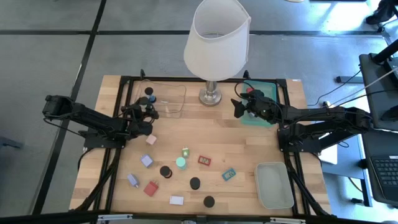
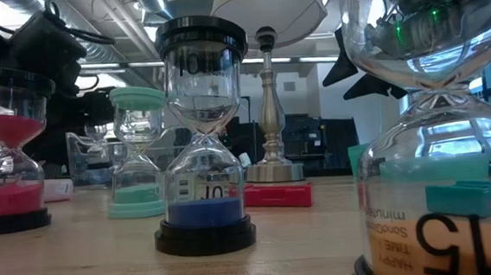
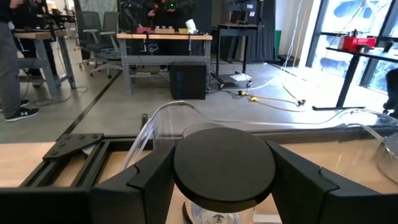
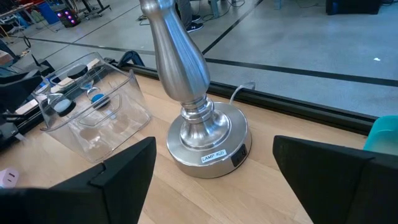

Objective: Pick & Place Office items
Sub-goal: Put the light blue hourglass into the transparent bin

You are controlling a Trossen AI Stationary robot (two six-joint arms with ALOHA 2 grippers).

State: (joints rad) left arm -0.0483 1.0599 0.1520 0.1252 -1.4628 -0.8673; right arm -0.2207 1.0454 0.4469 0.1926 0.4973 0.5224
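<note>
The office items are small sand timers with round caps, little blocks and flat tags. My left gripper [image 1: 147, 112] is at the table's far left, just short of the clear tray [image 1: 168, 99], shut on a black-capped sand timer [image 3: 224, 169]. One more black cap shows in that tray. Loose on the near half of the table stand black-capped timers [image 1: 195, 183], a teal one [image 1: 180, 162], a red tag [image 1: 204, 160], a teal tag [image 1: 229, 175] and lavender [image 1: 147, 160], red [image 1: 150, 188], white [image 1: 176, 200] and pink [image 1: 151, 140] blocks. My right gripper [image 1: 244, 107] hangs open beside the lamp base [image 4: 208, 140], with nothing between its fingers. My left gripper pinches the timer's black top cap [image 3: 181, 177] between its two fingers [image 3: 146, 183], one on each side of the rim. The fingers lie level and point toward the table's far edge. The timer stands upright with its glass [image 3: 211, 216] below the cap; its foot is out of view.
The white-shaded lamp [image 1: 217, 37] stands at the far middle, between both grippers. A teal tray [image 1: 258, 118] lies under my right arm, and a pale green tray [image 1: 274, 185] sits at the near right. Black frame rails [image 1: 115, 155] run along the table's left and right sides.
</note>
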